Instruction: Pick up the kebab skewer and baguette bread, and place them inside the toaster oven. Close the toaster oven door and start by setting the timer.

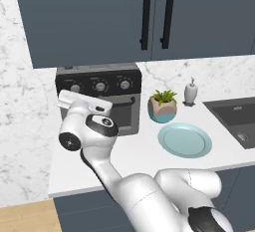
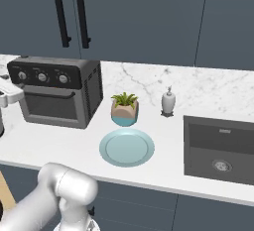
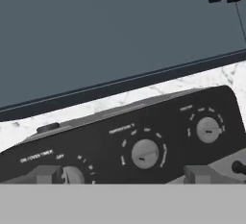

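Grey oven: the toaster oven (image 2: 57, 93) stands at the counter's (image 2: 49, 143) left end against the marble wall; the toaster oven door (image 2: 49, 103) is up and shut; nothing can be made out behind its dark glass
Plate: one pale blue plate (image 2: 126, 147) lies bare on the counter, in front of the plant
Pot: one small pot (image 2: 124, 112) holds a green plant
Sink: one dark sink (image 2: 218, 148) sits at the right, only its drain showing inside
Counts: three silver knobs (image 3: 145, 153) on the black panel; two black bar handles (image 1: 157, 16) on the blue cabinets above; one soap dispenser (image 2: 168, 101)
Writing: small white lettering over each knob, "TEMPERATURE" readable over the middle one
Gripper: the gripper (image 3: 122, 174) hovers close before the control panel; its fingertips stand wide apart with nothing between them; the left tip is beside the left knob
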Controlling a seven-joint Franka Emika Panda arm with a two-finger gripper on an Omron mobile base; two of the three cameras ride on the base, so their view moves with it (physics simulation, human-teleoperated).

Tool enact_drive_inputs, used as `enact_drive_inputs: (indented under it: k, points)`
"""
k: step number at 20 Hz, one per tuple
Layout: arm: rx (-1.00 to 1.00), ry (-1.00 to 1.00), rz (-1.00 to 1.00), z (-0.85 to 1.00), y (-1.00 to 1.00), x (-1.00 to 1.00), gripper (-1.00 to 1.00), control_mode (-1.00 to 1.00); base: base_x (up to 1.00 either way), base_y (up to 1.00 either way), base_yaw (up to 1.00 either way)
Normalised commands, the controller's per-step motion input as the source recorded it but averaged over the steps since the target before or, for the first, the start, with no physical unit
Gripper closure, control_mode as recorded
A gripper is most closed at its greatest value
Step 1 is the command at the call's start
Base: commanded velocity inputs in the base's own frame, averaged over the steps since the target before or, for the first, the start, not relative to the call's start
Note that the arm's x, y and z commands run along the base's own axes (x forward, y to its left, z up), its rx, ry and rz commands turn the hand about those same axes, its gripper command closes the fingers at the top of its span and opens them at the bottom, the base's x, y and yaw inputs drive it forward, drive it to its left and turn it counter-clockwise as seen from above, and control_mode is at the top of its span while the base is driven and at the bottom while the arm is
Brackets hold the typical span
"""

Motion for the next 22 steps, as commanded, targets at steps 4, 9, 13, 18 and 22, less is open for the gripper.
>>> enact_drive_inputs:
  k: [4,9,13,18,22]
  points:
    - [-0.08,0.00,0.00,-0.01,0.10,0.29,-1.00,-1.00,0.00,0.00,0.00]
    - [-0.13,0.00,0.00,0.00,0.30,0.07,-1.00,-1.00,0.00,0.00,0.00]
    - [-0.10,0.00,0.00,0.00,0.12,0.03,-1.00,-1.00,0.00,0.00,0.00]
    - [-0.06,0.00,0.00,-0.04,0.01,0.16,-1.00,-1.00,0.00,0.00,0.00]
    - [-0.06,0.00,0.00,-0.01,0.00,0.12,-1.00,-1.00,0.00,0.00,0.00]
